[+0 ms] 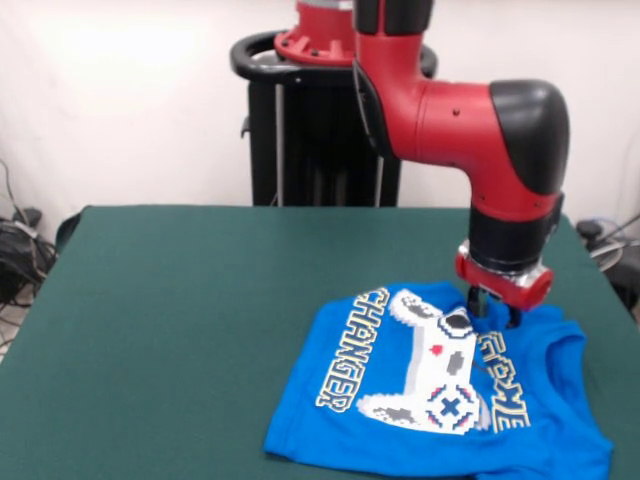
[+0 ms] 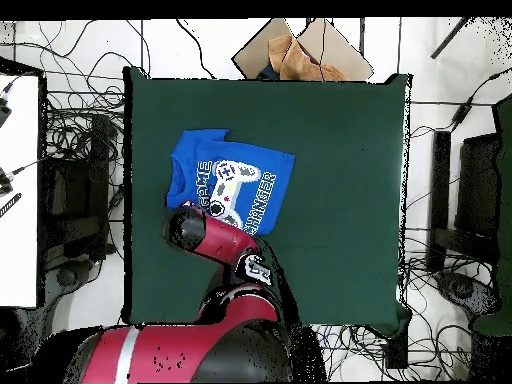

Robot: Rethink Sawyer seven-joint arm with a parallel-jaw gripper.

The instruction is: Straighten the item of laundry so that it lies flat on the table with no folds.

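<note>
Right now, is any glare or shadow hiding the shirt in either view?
Front view: no glare on the shirt; the tool hides a little of its far edge. Overhead view: the arm covers the shirt's edge nearest the base; the print stays readable.

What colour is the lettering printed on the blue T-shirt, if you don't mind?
Yellow-white with dark outlines on the T-shirt, clearest in the front view.
</note>
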